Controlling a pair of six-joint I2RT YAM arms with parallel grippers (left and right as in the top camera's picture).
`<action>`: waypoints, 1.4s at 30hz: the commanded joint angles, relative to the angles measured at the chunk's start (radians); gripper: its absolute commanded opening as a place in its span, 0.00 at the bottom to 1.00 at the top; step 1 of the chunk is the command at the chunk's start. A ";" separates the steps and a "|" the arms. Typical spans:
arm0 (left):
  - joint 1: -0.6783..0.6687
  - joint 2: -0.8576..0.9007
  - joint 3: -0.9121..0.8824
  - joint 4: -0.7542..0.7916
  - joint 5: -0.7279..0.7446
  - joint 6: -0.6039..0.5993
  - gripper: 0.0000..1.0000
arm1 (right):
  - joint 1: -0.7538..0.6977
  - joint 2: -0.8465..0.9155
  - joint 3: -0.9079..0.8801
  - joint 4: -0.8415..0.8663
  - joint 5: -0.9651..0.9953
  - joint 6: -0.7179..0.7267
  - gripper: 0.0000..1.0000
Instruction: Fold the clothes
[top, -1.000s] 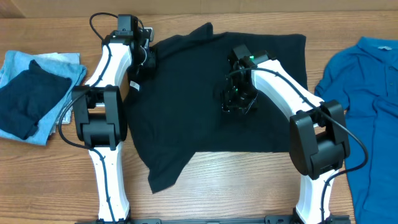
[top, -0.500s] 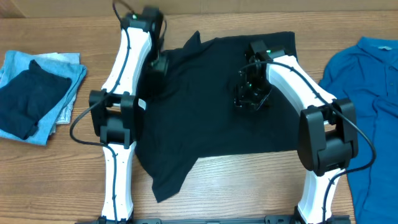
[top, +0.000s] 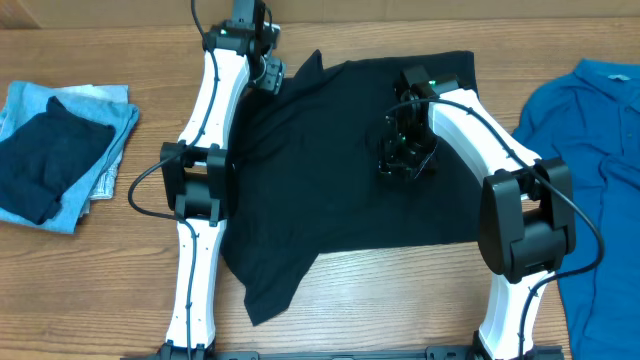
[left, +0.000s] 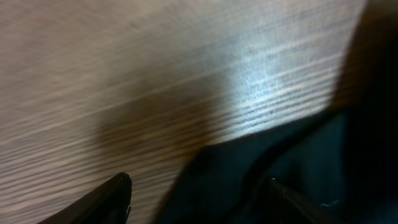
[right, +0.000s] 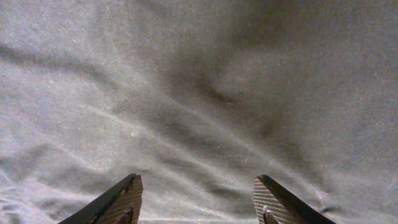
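While both pairs of fingers stand wide and empty, your left gripper (left: 199, 186) hangs at the shirt's (top: 340, 170) 11 o'clock corner, half over bare table (left: 124, 74). Your right gripper (right: 198, 186) hovers over cloth toward 3 o'clock. The shirt lies spread mid-table. Lower the left onto the hem, pinch it cleanly, and let the right pin the cloth flat.

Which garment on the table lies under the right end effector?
The black shirt spread in the centre; the blue shirt lies at the right edge, the folded dark garment far left.
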 joint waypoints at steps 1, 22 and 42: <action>0.007 0.022 0.003 0.004 0.055 0.042 0.73 | -0.002 -0.004 0.019 0.000 0.007 -0.004 0.61; 0.084 0.059 0.102 0.037 -0.063 0.016 0.04 | -0.002 -0.004 0.019 -0.004 0.029 -0.004 0.62; 0.119 -0.103 0.521 -0.481 -0.001 -0.425 1.00 | -0.127 -0.027 0.170 0.035 0.056 -0.070 0.62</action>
